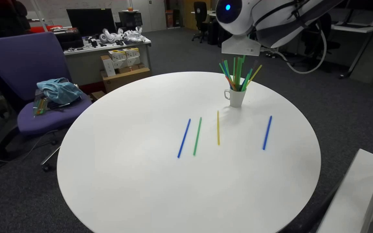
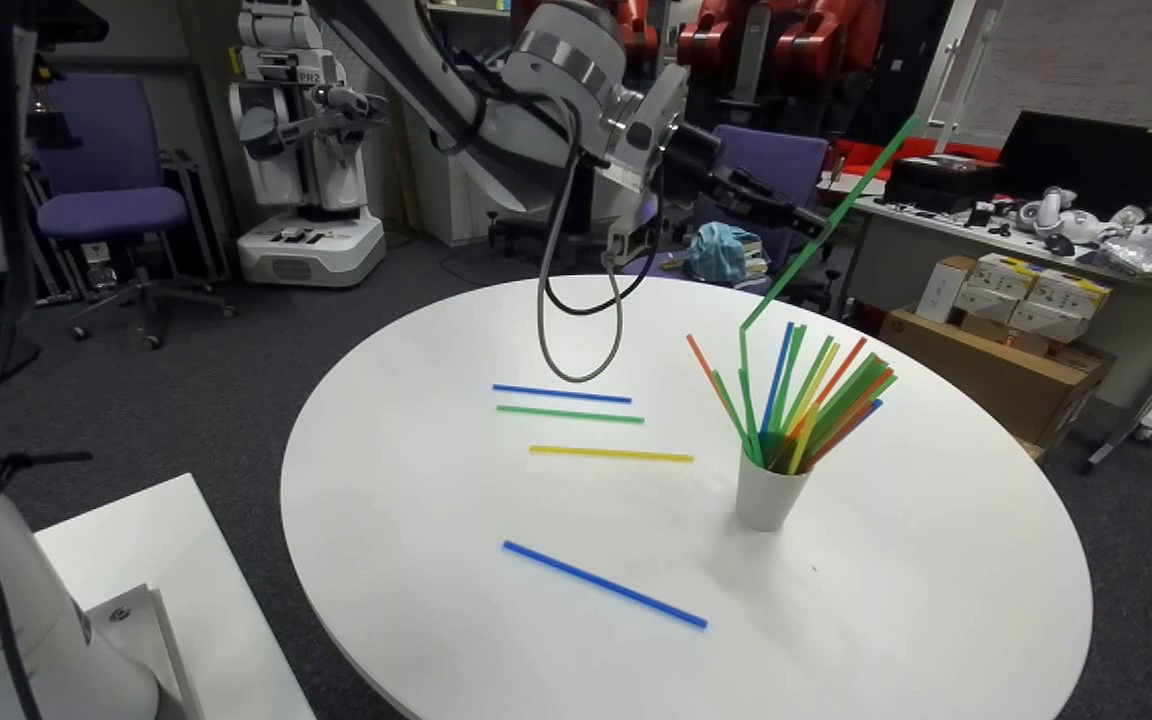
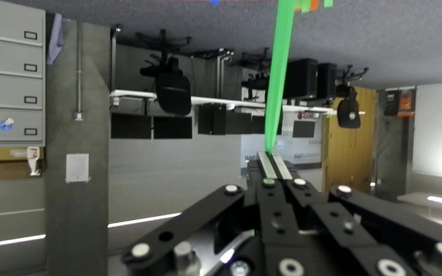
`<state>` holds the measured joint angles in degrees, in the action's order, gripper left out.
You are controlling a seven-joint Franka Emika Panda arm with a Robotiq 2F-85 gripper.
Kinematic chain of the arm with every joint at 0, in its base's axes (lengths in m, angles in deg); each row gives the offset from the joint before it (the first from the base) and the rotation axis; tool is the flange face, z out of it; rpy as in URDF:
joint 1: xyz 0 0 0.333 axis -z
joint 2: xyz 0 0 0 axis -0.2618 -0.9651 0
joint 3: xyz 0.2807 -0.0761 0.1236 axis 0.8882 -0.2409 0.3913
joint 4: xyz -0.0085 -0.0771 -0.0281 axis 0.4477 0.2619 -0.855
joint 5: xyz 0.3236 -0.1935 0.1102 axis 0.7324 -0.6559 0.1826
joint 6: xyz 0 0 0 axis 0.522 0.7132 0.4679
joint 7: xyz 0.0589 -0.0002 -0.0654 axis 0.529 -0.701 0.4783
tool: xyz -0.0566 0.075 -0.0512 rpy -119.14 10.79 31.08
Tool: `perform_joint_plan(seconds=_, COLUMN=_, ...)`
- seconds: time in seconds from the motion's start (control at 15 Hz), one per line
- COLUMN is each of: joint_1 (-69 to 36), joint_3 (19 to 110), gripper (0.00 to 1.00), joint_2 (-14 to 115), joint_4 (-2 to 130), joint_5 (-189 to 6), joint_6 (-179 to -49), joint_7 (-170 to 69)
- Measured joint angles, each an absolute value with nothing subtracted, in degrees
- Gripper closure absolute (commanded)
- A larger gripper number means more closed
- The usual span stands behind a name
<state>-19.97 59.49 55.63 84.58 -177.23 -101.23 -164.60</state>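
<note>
My gripper (image 2: pixel 818 226) is shut on a green straw (image 2: pixel 786 276), high above the table. The straw also shows in the wrist view (image 3: pixel 279 73), pinched at the fingertips (image 3: pixel 269 154). It slants down to a white cup (image 2: pixel 768 500) full of coloured straws. Near the cup the green line bends downward; I cannot tell whether that is one straw or two. The cup, with handle, also shows in an exterior view (image 1: pixel 237 98). On the table lie a blue straw (image 1: pixel 184 138), a green straw (image 1: pixel 197 136), a yellow straw (image 1: pixel 218 127) and another blue straw (image 1: pixel 267 132).
The straws and cup are on a round white table (image 1: pixel 118 181). A cable (image 2: pixel 581 376) loops below the wrist. A white base stand (image 2: pixel 186 545) is beside the table. A purple chair (image 1: pixel 21 61) and a cluttered desk (image 1: pixel 105 48) stand beyond the table.
</note>
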Motion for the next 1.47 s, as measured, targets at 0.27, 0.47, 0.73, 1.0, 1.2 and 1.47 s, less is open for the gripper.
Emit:
perform_joint_plan(seconds=0.27, joint_1=-19.6, joint_3=61.8, gripper=1.00, joint_2=50.0, joint_4=81.0, joint_5=-183.1, joint_6=-90.2, joint_7=-172.7)
perform_joint_plan(seconds=0.47, joint_1=-19.6, joint_3=63.4, gripper=1.00, joint_2=44.7, joint_4=77.7, joint_5=-184.1, joint_6=-84.7, joint_7=-179.2)
perform_joint_plan(seconds=0.73, joint_1=-19.6, joint_3=64.8, gripper=1.00, joint_2=39.3, joint_4=74.1, joint_5=-184.2, joint_6=-80.9, joint_7=-186.2)
perform_joint_plan(seconds=1.0, joint_1=-19.6, joint_3=65.1, gripper=1.00, joint_2=36.0, joint_4=71.6, joint_5=-184.8, joint_6=-79.5, joint_7=-189.8)
perform_joint_plan(seconds=1.2, joint_1=-19.6, joint_3=65.1, gripper=1.00, joint_2=34.5, joint_4=70.6, joint_5=-185.3, joint_6=-78.7, joint_7=-190.3)
perform_joint_plan(seconds=1.47, joint_1=-19.6, joint_3=65.1, gripper=1.00, joint_2=33.3, joint_4=70.4, joint_5=-185.7, joint_6=-78.3, joint_7=-190.3)
